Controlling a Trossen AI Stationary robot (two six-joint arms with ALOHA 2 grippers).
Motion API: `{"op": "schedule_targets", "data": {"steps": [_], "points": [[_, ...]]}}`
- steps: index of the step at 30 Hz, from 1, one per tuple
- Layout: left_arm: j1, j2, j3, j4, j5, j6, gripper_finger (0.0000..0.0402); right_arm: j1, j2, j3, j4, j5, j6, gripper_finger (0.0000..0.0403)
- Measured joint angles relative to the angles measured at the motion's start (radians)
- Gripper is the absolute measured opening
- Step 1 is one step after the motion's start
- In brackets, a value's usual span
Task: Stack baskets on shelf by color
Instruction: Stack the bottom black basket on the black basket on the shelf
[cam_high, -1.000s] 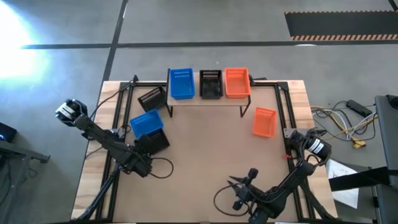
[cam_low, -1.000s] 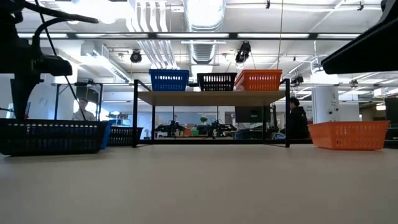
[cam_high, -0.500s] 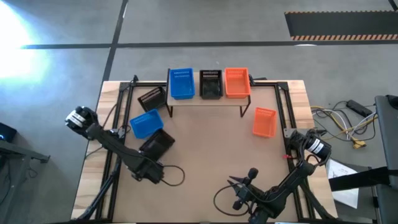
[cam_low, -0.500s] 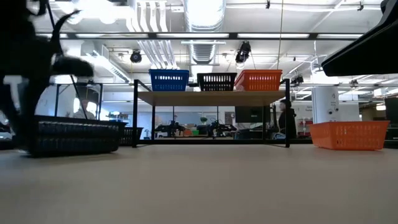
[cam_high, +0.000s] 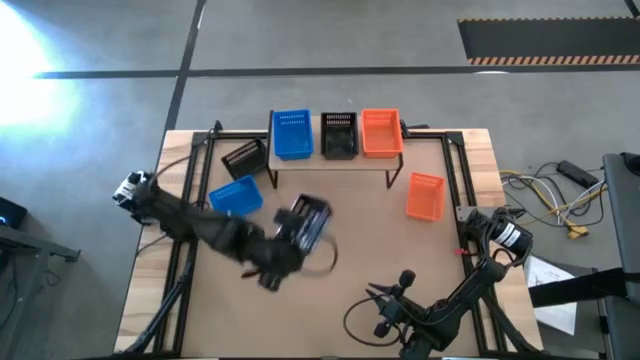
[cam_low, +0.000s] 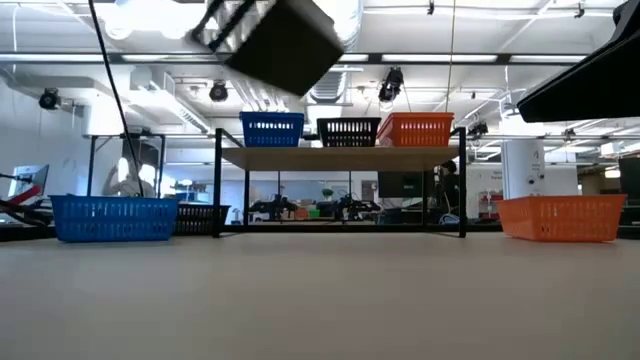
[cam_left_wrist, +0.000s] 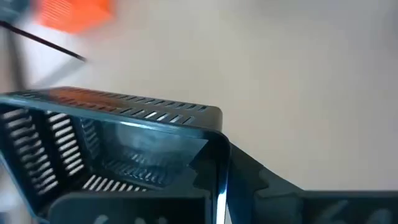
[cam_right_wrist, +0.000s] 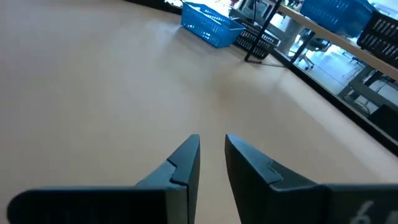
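Note:
A blue (cam_high: 292, 133), a black (cam_high: 338, 135) and an orange basket (cam_high: 380, 132) stand side by side on the shelf (cam_low: 340, 157). On the table rest a blue basket (cam_high: 236, 196), a black one (cam_high: 243, 158) left of the shelf and an orange one (cam_high: 425, 196). My left gripper (cam_high: 288, 240) is shut on another black basket (cam_high: 306, 221), held high and tipped over the table's middle (cam_low: 280, 35). My right gripper (cam_right_wrist: 211, 152) hovers near the table's front edge, open by a narrow gap, with nothing between its fingers. My left gripper has the black basket by one wall beside a corner (cam_left_wrist: 217, 163). One finger (cam_left_wrist: 264, 183) lies against the outside of that wall; the other finger lies against its inside. The basket is lifted clear of the table and hangs tilted, its open top partly toward the wrist camera.
A black metal frame (cam_high: 200, 150) runs along the tabletop's left, far and right sides. A loose black cable (cam_high: 325, 255) hangs by the left gripper. Bare tabletop lies in front of the shelf (cam_high: 350, 215). People and office fittings show beyond the table's far edge.
My left gripper has gone up and toward the table's right, taking the black basket from beside the blue one. The basket, flat on the table a second ago, now hangs high over the table's middle and is tipped. The blue basket stays put.

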Motion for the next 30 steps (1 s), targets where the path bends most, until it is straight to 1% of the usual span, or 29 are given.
{"op": "schedule_targets", "data": {"steps": [4, 7, 9, 12, 14, 16, 20, 22, 25, 30], "points": [[0.141, 0.035, 0.203, 0.002, -0.003, 0.107, 0.0, 0.0, 0.004, 0.0, 0.005, 0.0, 0.038, 0.007], [0.275, 0.092, 0.354, -0.007, 0.013, 0.173, 0.0, 0.0, 0.024, 0.0, 0.012, 0.0, 0.076, 0.0068], [0.382, 0.135, 0.443, -0.014, 0.081, 0.178, 0.0, 0.0, 0.041, -0.001, 0.017, 0.0, 0.101, 0.0066], [0.527, 0.204, 0.537, -0.011, 0.234, 0.179, 0.0, 0.0, 0.068, -0.001, 0.022, 0.0, 0.146, 0.0063], [0.598, 0.248, 0.569, 0.007, 0.278, 0.199, 0.0, 0.0, 0.089, -0.001, 0.022, -0.001, 0.182, 0.0064], [0.645, 0.287, 0.585, 0.016, 0.284, 0.228, 0.0, 0.0, 0.111, 0.004, 0.023, 0.0, 0.22, 0.0065], [0.712, 0.349, 0.586, 0.03, 0.285, 0.235, 0.0, 0.0, 0.137, 0.004, 0.045, 0.001, 0.264, 0.0064], [0.729, 0.372, 0.584, 0.026, 0.28, 0.233, 0.0, 0.0, 0.144, 0.004, 0.052, 0.0, 0.267, 0.0063], [0.735, 0.396, 0.58, 0.019, 0.242, 0.229, 0.0, 0.0, 0.147, 0.005, 0.07, 0.002, 0.253, 0.0065], [0.735, 0.399, 0.576, 0.036, 0.213, 0.232, 0.0, 0.0, 0.147, 0.005, 0.07, 0.002, 0.252, 0.0064]]}}
